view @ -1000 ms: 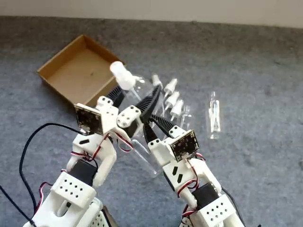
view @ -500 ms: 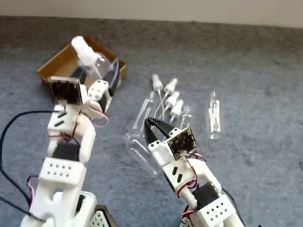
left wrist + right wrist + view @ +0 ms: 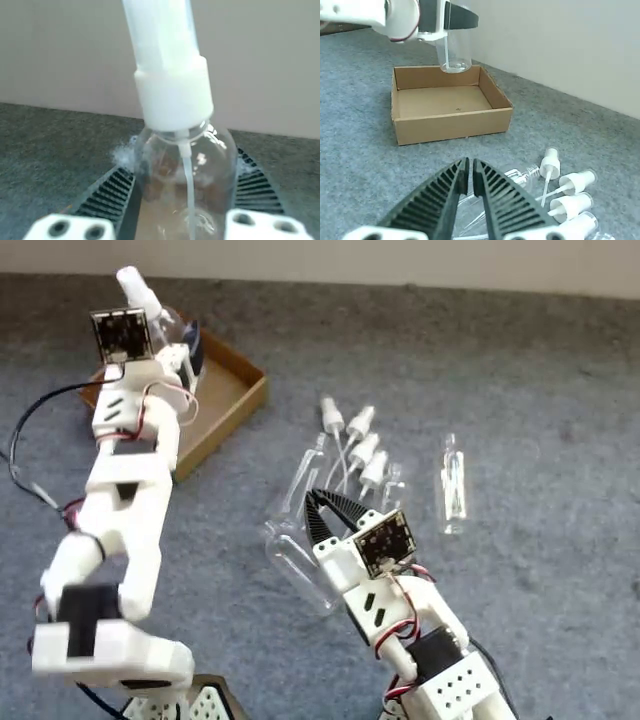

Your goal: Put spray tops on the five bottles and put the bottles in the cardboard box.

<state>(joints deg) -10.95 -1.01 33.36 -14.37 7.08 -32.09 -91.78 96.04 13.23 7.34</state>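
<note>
Pinches 1 capped bottle [image 3: 185, 175] upright in left gripper [image 3: 445, 22], box [image 3: 451, 127] directly below fingers; right gripper [image 3: 470, 172] farther off, all but pressed together.

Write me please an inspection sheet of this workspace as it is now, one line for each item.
Surface: grey carpet, flat.
Job's things: cardboard box, nothing seen inside; capped bottle held above it; four loose spray tops and bare bottles lying on the carpet.
Clutter: nothing seen.
Grippers: left gripper part open, holding the capped bottle; right gripper shut, holding nothing, low near the loose spray tops.
Cables: black cable beside the left arm; red wires on the right arm.
Surroundings: pale wall behind the carpet.
</note>
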